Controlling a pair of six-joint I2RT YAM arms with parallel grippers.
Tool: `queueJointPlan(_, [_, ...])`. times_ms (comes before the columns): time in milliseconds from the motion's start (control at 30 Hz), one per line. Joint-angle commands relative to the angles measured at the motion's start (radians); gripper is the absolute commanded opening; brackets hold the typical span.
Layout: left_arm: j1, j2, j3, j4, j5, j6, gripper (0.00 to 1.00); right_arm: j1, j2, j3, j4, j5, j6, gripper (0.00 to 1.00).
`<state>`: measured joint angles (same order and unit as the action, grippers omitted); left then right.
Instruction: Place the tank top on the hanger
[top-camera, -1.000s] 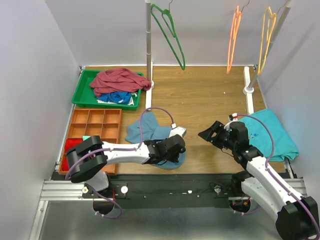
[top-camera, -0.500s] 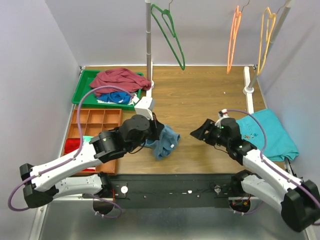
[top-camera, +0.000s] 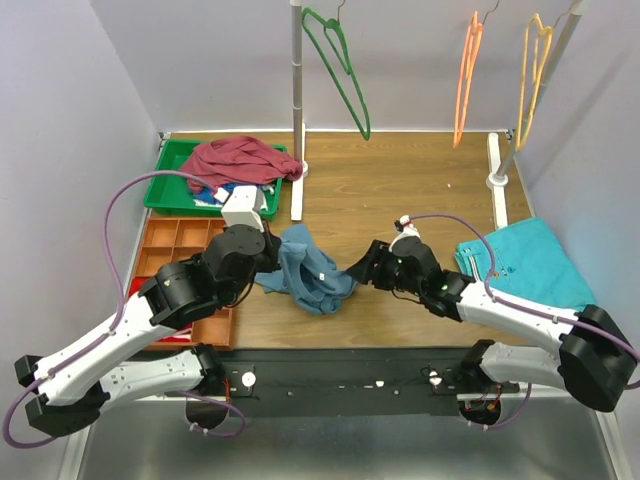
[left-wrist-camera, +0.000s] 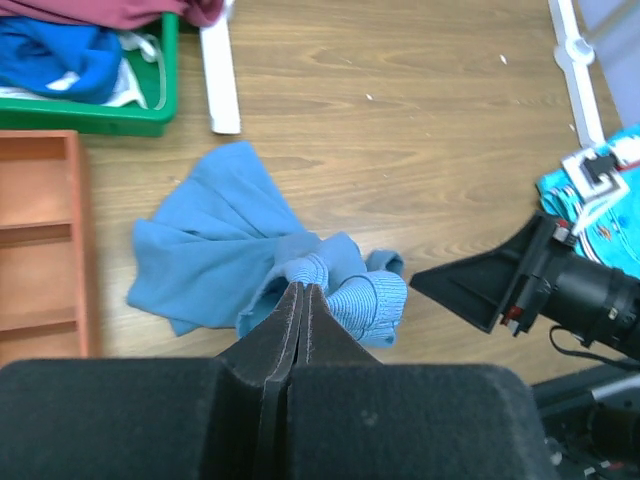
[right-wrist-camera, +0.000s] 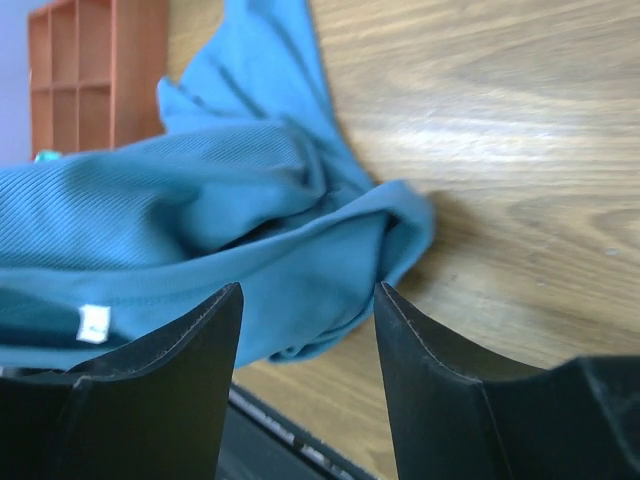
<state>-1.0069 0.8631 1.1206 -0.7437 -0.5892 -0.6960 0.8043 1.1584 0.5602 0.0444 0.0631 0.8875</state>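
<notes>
At centre, left end effector (left-wrist-camera: 300, 290) grips tank top (left-wrist-camera: 215, 240); right end effector (right-wrist-camera: 308, 290), parted, has neared.

tank top (top-camera: 305, 272), slate blue, ribbed; hanger (top-camera: 365, 128), dark green; second hanger (top-camera: 460, 125), orange; third hanger (top-camera: 521, 135), yellow; garment (top-camera: 235, 160), maroon; tray (top-camera: 159, 188), green; table (top-camera: 420, 190), brown woodgrain.

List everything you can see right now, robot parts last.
slate-blue fabric tank top: 1, blue, bunched mid-table
thin dark-green hanger: 1, green, hanging rear centre
orange hanger: 1, orange, hanging rear right
yellow hanger: 1, yellow, hanging far right
green plastic tray: 1, green, rear left
maroon garment: 1, maroon, in tray
orange compartment box: 1, orange, left edge
folded teal cloth: 1, teal, right edge
left pincer: 1, black, shut on top
right pincer: 1, black, open beside top
</notes>
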Motion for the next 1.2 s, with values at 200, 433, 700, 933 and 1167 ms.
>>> queueJointPlan(200, [0.045, -0.055, 0.002, -0.054, -0.050, -0.010, 0.00, 0.006, 0.113, -0.019, 0.066, 0.150, 0.034, 0.54])
queueJointPlan(433, [0.047, -0.064, -0.005, -0.048, -0.041, -0.007, 0.00, 0.004, 0.250, 0.020, 0.147, 0.098, 0.039, 0.46])
queueJointPlan(700, [0.050, -0.062, -0.022, -0.039, -0.037, 0.001, 0.00, 0.007, 0.163, -0.074, 0.181, 0.119, 0.082, 0.48])
queueJointPlan(933, [0.054, -0.064, -0.036, -0.029, -0.034, 0.003, 0.00, 0.018, 0.153, -0.085, 0.189, 0.066, 0.028, 0.49])
queueJointPlan(1167, [0.057, -0.061, -0.047, -0.022, -0.024, 0.001, 0.00, 0.033, 0.245, -0.074, 0.230, 0.063, 0.037, 0.49])
